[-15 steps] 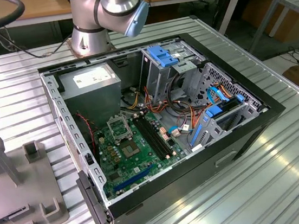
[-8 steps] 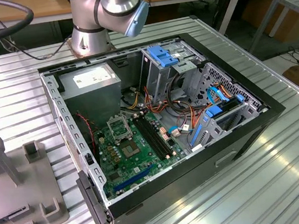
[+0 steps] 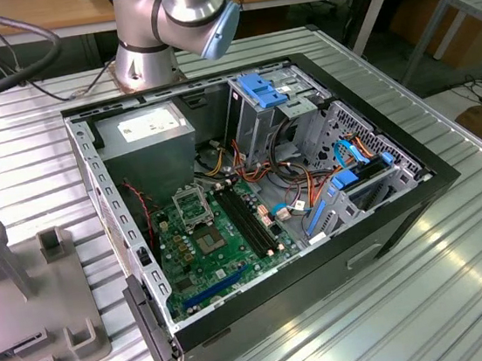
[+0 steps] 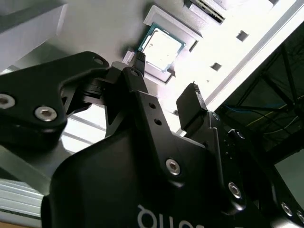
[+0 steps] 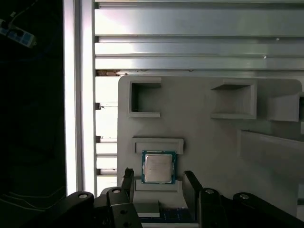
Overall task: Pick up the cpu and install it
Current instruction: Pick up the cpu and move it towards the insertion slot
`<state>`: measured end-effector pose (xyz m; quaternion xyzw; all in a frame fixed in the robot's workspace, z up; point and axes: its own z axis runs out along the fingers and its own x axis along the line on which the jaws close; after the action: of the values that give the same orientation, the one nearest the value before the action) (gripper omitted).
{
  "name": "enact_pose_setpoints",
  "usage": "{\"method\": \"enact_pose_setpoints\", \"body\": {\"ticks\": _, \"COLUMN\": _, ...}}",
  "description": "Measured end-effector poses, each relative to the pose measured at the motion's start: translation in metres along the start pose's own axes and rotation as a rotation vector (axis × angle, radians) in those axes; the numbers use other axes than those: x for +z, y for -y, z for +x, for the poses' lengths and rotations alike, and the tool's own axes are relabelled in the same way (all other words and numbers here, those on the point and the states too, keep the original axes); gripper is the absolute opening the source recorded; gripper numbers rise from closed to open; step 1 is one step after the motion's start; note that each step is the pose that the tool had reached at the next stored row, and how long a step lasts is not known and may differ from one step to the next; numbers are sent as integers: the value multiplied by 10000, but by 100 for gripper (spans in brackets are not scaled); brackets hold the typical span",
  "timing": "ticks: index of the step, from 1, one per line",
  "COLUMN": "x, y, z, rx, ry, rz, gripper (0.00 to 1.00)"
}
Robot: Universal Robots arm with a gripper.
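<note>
1 arm, wrist down over grey jig [image 5: 204, 137] | tool [image 5: 157, 173] part open, holding nil | cpu [image 5: 158, 167] in jig pocket

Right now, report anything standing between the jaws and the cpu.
Nothing visible does. In the first wrist view the cpu lies uncovered in its recess on the grey tray, and the gripper, jaws open, faces it with only open space between.
</note>
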<state>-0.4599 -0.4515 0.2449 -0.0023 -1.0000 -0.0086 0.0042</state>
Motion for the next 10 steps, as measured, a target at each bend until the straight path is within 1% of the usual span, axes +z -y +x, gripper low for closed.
{"method": "enact_pose_setpoints", "body": {"ticks": 10, "x": 126, "y": 1, "z": 0, "rx": -22, "ry": -1, "rz": 8, "gripper": 54}}
